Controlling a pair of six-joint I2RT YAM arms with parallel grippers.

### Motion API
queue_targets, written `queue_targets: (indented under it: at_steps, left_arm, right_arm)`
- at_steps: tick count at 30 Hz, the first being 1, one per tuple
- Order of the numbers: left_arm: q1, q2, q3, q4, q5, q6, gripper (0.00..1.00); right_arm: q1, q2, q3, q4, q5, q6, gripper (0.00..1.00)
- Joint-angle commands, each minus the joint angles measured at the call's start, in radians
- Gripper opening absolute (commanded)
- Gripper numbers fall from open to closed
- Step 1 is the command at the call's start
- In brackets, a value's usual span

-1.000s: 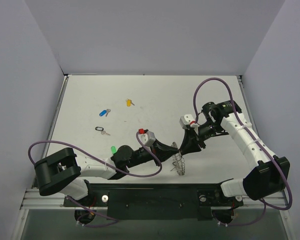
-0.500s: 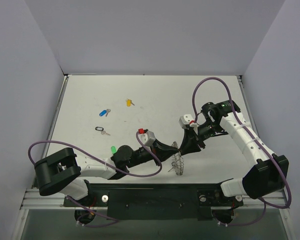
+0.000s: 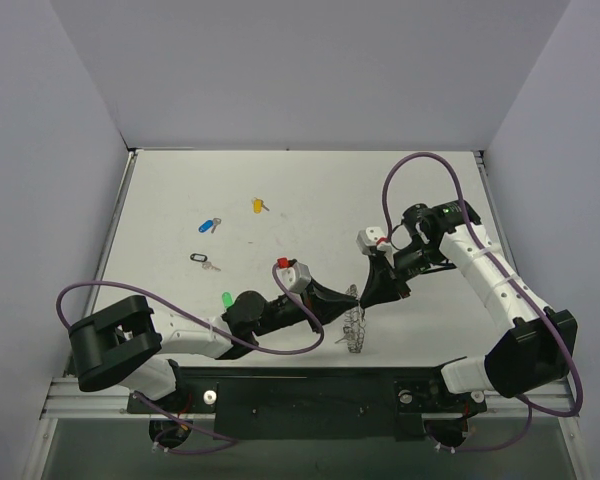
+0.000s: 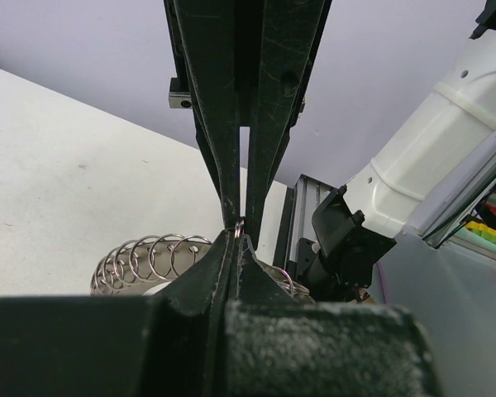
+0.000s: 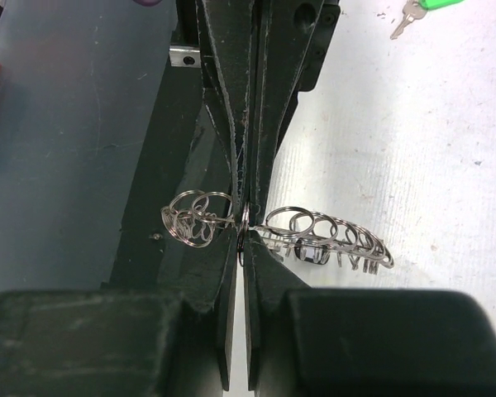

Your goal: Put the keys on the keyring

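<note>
The keyring [image 3: 355, 326] is a lacy chain of silvery wire loops. It hangs between both grippers near the table's front middle. My left gripper [image 3: 350, 298] and right gripper [image 3: 366, 297] meet tip to tip. In the left wrist view my left gripper [image 4: 238, 235] is shut on one loop of the keyring [image 4: 149, 258]. In the right wrist view my right gripper [image 5: 245, 235] is shut on the same keyring [image 5: 331, 236], and a dark-capped key [image 5: 314, 255] hangs among the loops. The blue key [image 3: 210, 225], yellow key [image 3: 259, 205], black key [image 3: 202, 259] and green key [image 3: 226, 300] lie on the table.
The loose keys lie spread over the left half of the white table [image 3: 310, 200]. Grey walls close in the back and sides. The black mounting rail [image 3: 310, 385] runs along the near edge, close under the hanging ring. Purple cables loop off both arms.
Both grippers and the hanging keyring have barely moved. Both are now shut on the ring. The loose keys have not moved.
</note>
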Motion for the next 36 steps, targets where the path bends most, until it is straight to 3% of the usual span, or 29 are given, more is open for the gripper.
queue_targets:
  at_steps: [1, 2, 3, 5, 7, 9, 12, 16, 26, 36]
  left_arm:
    - [0.008, -0.069, 0.037, 0.211, -0.010, -0.014, 0.10]
    - [0.008, -0.084, 0.039, 0.175, -0.005, -0.007, 0.19]
    - [0.008, -0.127, 0.039, 0.082, -0.001, 0.006, 0.35]
    - [0.008, -0.202, 0.043, -0.085, -0.010, 0.038, 0.47]
    - [0.007, -0.283, 0.060, -0.299, -0.013, 0.092, 0.57]
    - [0.005, -0.331, 0.105, -0.509, -0.020, 0.132, 0.60]
    - [-0.002, -0.342, 0.195, -0.765, -0.007, 0.215, 0.60]
    - [-0.022, -0.285, 0.289, -0.871, -0.007, 0.301, 0.60]
    - [-0.073, -0.106, 0.464, -0.907, -0.090, 0.450, 0.48]
    - [-0.085, -0.037, 0.487, -0.868, -0.076, 0.453, 0.40]
  right_arm:
    - [0.008, -0.018, 0.027, -0.070, 0.055, 0.115, 0.00]
    - [0.008, -0.021, 0.030, -0.065, 0.089, 0.138, 0.00]
    - [0.008, -0.024, 0.039, -0.065, 0.106, 0.146, 0.00]
    - [0.009, -0.030, 0.053, -0.068, 0.158, 0.169, 0.00]
    - [0.012, -0.034, 0.073, -0.079, 0.231, 0.181, 0.00]
    - [0.020, -0.031, 0.097, -0.102, 0.280, 0.181, 0.00]
    - [0.041, -0.018, 0.148, -0.125, 0.348, 0.219, 0.00]
    - [0.069, -0.011, 0.185, -0.124, 0.428, 0.278, 0.00]
    - [0.090, -0.015, 0.176, -0.104, 0.445, 0.321, 0.00]
    - [0.089, -0.015, 0.173, -0.102, 0.416, 0.313, 0.00]
